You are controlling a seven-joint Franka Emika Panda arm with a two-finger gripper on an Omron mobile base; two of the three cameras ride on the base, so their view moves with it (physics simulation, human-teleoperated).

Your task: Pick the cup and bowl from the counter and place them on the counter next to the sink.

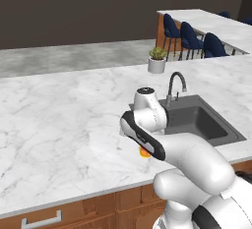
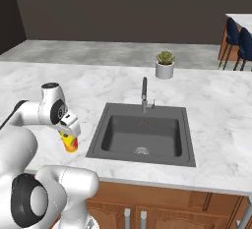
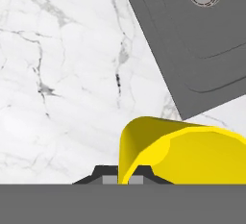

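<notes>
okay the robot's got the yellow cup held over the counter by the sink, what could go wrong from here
1. The gripper is shut on the cup at its rim only, so it might slip or tilt on release.
2. The cup hangs over the counter close beside the sink; set down too near that edge, it could tip into the basin.
3. The arm hides the cup from the left base view, so placement is harder to check.

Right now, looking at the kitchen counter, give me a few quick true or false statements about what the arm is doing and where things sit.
1. The gripper is shut on a yellow cup. True.
2. The cup hangs over the sink basin. False: it is over the counter, left of the sink.
3. A potted plant stands behind the sink. True.
4. The faucet is at the sink's front edge. False: it is at the far edge.
5. The sink holds dishes. False: it looks empty.
</notes>
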